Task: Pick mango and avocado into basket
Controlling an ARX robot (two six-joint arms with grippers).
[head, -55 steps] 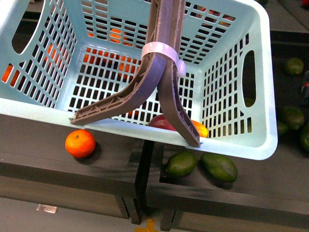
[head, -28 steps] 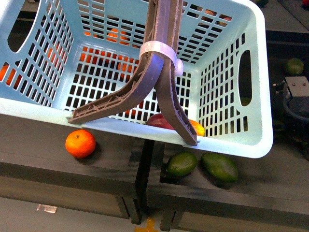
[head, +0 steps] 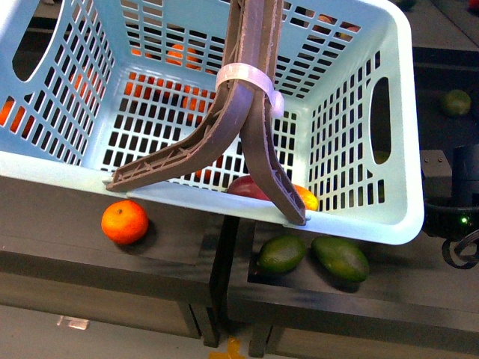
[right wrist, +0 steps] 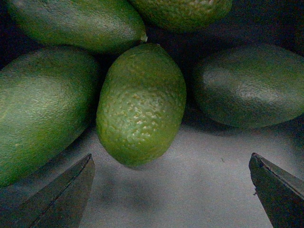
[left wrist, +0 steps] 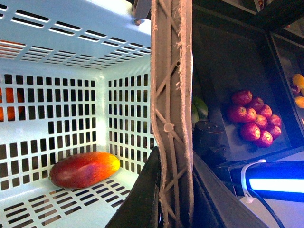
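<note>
While the left gripper [left wrist: 172, 202] is clamped on the brown handles [left wrist: 171, 95], the basket [head: 352, 224] shows tilted, with its near rim over the dark shelf [head: 172, 247]. A white tie [head: 247, 78] binds the two handles together. You find the mango [left wrist: 84, 168] inside the basket, lying on the lattice floor near a corner. Check the right gripper [right wrist: 171, 194]: its jaws stand wide apart and grasp nothing. The avocado [right wrist: 141, 102] lies just ahead of them, centred between the fingertips and close against neighbouring green fruits [right wrist: 42, 109]. In the front view, a tangerine [head: 125, 222] and two shelf avocados [head: 282, 253] sit below the near rim.
</note>
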